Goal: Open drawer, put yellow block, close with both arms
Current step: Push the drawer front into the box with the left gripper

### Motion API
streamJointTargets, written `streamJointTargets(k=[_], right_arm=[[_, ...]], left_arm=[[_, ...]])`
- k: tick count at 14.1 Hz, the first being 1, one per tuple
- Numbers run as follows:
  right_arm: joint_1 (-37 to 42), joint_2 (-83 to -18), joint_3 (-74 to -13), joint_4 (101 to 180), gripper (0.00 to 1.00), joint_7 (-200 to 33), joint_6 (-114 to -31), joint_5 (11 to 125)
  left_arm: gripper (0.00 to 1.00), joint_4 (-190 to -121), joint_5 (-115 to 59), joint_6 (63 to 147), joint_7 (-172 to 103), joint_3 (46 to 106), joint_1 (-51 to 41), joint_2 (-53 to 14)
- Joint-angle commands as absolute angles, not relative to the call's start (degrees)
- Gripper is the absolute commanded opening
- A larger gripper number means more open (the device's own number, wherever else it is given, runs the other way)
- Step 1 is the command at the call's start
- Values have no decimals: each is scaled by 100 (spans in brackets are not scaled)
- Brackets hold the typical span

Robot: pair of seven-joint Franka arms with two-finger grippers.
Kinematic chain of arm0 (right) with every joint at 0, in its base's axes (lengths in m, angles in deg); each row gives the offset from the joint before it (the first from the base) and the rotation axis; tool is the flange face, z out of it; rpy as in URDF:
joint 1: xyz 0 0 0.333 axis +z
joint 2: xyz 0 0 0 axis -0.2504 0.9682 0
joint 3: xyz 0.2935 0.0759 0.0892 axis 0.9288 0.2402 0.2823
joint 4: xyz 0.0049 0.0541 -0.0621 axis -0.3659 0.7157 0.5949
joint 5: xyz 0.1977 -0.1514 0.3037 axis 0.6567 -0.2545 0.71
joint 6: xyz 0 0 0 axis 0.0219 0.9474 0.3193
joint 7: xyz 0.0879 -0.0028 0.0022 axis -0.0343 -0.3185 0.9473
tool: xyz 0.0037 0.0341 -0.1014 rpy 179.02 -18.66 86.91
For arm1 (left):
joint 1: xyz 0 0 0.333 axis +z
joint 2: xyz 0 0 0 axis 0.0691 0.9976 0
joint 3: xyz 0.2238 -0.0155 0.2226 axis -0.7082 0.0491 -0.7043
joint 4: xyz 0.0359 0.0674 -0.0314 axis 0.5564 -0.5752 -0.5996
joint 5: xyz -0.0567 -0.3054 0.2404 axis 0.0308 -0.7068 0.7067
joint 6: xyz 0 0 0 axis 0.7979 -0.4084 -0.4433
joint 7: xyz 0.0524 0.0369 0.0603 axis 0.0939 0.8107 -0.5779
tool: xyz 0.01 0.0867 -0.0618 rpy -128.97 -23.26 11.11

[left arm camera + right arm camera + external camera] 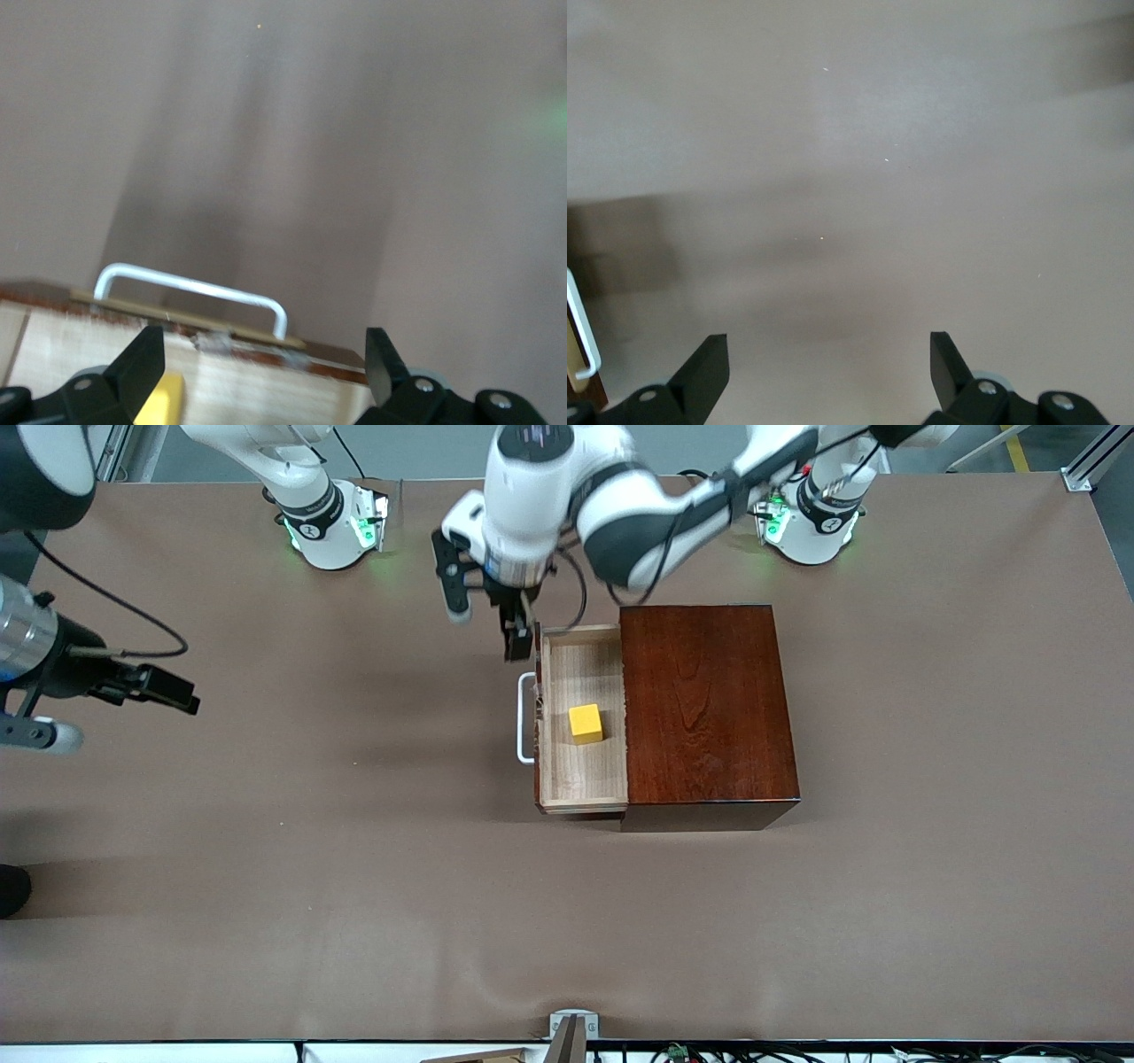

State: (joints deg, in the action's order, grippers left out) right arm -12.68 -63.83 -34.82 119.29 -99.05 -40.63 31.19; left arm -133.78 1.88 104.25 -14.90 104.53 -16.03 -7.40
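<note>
**Yellow block seated in the opened drawer**

The drawer (580, 722) is seen pulled out of the dark reddish-brown box (704, 704), toward the right arm's end of the table. Inside its light-wood tray the yellow block (586, 723) is found, roughly mid-tray and apart from all four walls. The white U-shaped handle (526, 718) is left untouched on the drawer front.

The left gripper (518, 638) is held over the drawer's corner nearest the bases, its fingers (142, 363) spread wide with nothing between them. The right gripper (168, 691) is moving over bare table well apart from the box, its fingers (704, 372) spread wide and empty.

Wide brown matte table (354, 868) surface is left around the glossy, sharp-edged box on every side.
</note>
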Motion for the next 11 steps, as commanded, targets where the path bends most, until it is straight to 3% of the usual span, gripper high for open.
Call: streamJointTargets(k=[1, 3, 11], right_arm=[[-1222, -6815, -3464, 12252, 100, -9353, -4091, 3016], [-1186, -6868, -3481, 12260, 100, -9141, -4091, 3007], [-1309, -7026, -3534, 12313, 100, -8710, -3713, 2910]], left_arm=[[100, -13034, 380, 10674, -842, 9713, -2238, -428], [100, -13026, 362, 10912, -506, 9158, -2643, -279], [100, -13043, 353, 11194, 251, 8699, -2618, 56]])
